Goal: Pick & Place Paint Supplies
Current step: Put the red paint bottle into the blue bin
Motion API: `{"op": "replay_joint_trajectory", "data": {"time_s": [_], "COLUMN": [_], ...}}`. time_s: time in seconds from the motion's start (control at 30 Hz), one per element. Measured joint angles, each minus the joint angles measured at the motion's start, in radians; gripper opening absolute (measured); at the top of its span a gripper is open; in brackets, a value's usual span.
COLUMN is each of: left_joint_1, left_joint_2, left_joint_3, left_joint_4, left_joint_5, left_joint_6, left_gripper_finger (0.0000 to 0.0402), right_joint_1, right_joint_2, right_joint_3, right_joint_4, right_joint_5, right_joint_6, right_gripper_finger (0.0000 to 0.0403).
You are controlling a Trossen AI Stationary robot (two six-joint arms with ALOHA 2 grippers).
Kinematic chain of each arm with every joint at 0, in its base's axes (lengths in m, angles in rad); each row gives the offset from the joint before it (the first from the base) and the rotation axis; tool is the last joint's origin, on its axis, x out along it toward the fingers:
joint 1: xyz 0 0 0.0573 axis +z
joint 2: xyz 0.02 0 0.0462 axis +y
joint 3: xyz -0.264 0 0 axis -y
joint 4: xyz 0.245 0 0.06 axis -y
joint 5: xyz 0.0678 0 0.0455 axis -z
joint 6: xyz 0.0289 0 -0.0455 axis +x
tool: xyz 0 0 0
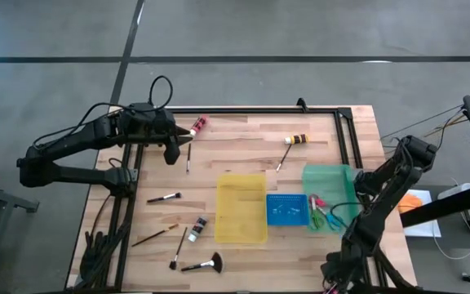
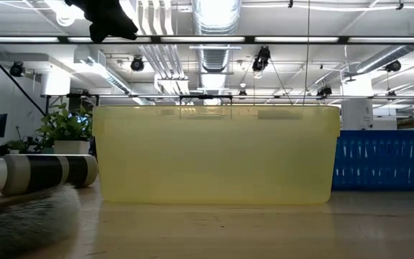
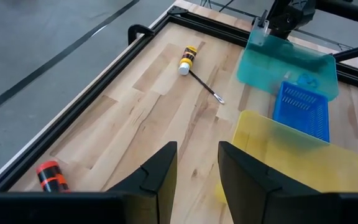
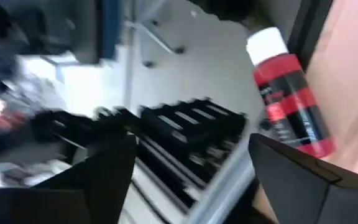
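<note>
My right gripper (image 1: 356,186) hangs open near the table's near right corner. Its wrist view shows a red paint bottle (image 4: 289,93) with a white cap just beyond the widely spread fingers, close to one finger (image 4: 303,180). The arm hides this bottle in the high view. Scissors (image 1: 321,214) lie in the green tray. My left gripper (image 3: 197,168) stays open over the table's far left, with nothing between its fingers. Below it lie another red bottle (image 3: 51,176) and a thin brush (image 1: 188,157). A yellow-and-black bottle (image 3: 188,58) lies at the far middle. My right gripper stands with its fingers wide apart, one of them near the red bottle's lower end (image 4: 312,146). I cannot tell whether that finger touches the bottle.
A yellow tray (image 1: 241,207) and a blue tray (image 1: 287,209) sit mid-table beside the green one. Several brushes, a black bottle (image 1: 198,228) and a fan brush (image 1: 205,265) lie at the near left. A black frame (image 1: 345,131) borders the table.
</note>
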Motion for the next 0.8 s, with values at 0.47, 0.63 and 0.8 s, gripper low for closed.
{"op": "replay_joint_trajectory", "data": {"time_s": [0.47, 0.63, 0.8], "left_joint_1": [0.0, 0.0, 0.0], "left_joint_2": [0.0, 0.0, 0.0], "left_joint_3": [-0.009, -0.009, -0.009], "left_joint_4": [-0.008, -0.008, -0.008], "left_joint_5": [0.004, 0.005, 0.009], "left_joint_6": [-0.026, -0.026, -0.03], "left_gripper_finger": [0.0128, 0.0128, 0.0128], "right_joint_1": [0.024, 0.056, 0.07], "right_joint_2": [0.28, 0.369, 0.43], "right_joint_3": [0.298, 0.392, 0.43], "right_joint_4": [-0.35, -0.503, -0.613], "right_joint_5": [0.236, 0.331, 0.412], "right_joint_6": [-0.214, -0.215, -0.193], "right_gripper_finger": [0.0325, 0.0325, 0.0325]}}
